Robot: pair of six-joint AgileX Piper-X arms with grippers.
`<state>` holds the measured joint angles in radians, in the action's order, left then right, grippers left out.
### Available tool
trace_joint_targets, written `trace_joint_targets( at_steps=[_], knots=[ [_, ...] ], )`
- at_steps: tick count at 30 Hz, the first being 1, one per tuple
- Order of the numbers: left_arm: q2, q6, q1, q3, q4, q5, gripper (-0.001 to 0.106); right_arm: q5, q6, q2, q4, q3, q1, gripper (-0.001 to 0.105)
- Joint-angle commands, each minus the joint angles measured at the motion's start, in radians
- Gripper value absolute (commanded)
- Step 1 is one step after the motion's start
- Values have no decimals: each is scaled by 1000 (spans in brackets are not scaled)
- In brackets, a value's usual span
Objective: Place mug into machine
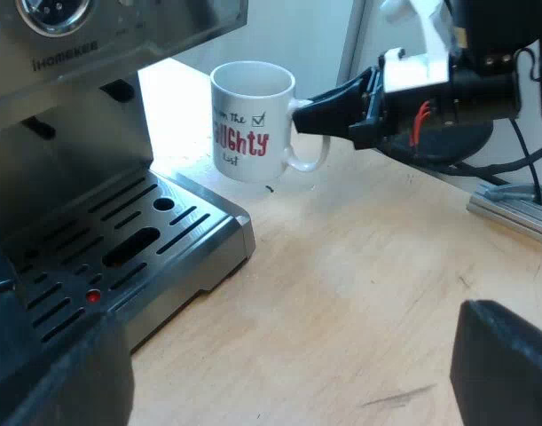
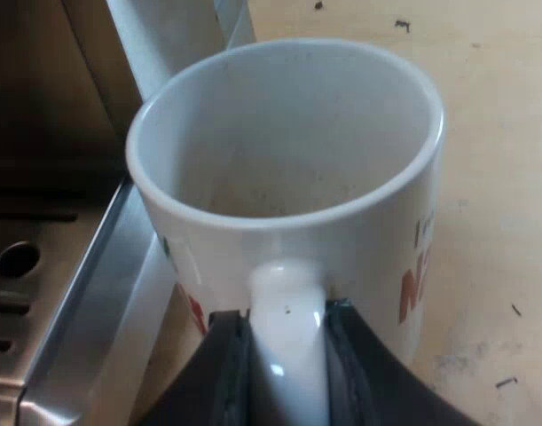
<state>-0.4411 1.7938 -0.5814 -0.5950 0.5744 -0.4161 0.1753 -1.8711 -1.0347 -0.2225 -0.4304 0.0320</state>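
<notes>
Right end effector (image 2: pixel 286 351), upright mug (image 2: pixel 288 169) (handle (image 2: pixel 286 297) pinched)

The jaws clamp the mug (image 2: pixel 288 151) handle (image 2: pixel 286 337).

The mug (image 1: pixel 251 120) is white and glossy, printed with dark and red lettering and a small ticked box. It is empty but for faint specks inside. It is upright, mouth up, over the pale wooden worktop (image 1: pixel 368 266), just beside the corner of the espresso machine's (image 1: pixel 66 115) drip tray (image 1: pixel 120 240) and not on it. Its handle is pinched between the right gripper's (image 2: pixel 286 359) two black fingers (image 2: pixel 224 364). Whether its base touches the worktop cannot be told. The machine is brushed steel, with a round gauge on its front and a slotted tray bearing a small red spot.
</notes>
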Motion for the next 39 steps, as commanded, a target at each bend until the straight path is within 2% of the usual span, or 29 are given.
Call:
trace_joint_targets(
  at_steps=[1, 3, 20, 25, 27, 33, 39],
  knots=[
    [3, -5, -3, -7, -9, -2, 79, 17, -9, 79, 26, -9, -3, 0],
    [3, -5, -3, -7, -9, -2, 79, 17, -9, 196, 134, -9, -3, 0],
    [3, -5, -3, -7, -9, -2, 79, 24, -9, 630, 538, -9, -3, 0],
    [3, -5, -3, -7, -9, -2, 79, 108, -9, 730, 606, -9, -3, 0],
    [3, -5, -3, -7, -9, -2, 79, 192, -9, 762, 618, -9, -3, 0],
    [3, -5, -3, -7, -9, -2, 79, 333, -9, 765, 618, -9, -3, 0],
    [3, -5, -3, -7, -9, -2, 79, 351, -9, 765, 618, -9, 5, 0]
  ],
)
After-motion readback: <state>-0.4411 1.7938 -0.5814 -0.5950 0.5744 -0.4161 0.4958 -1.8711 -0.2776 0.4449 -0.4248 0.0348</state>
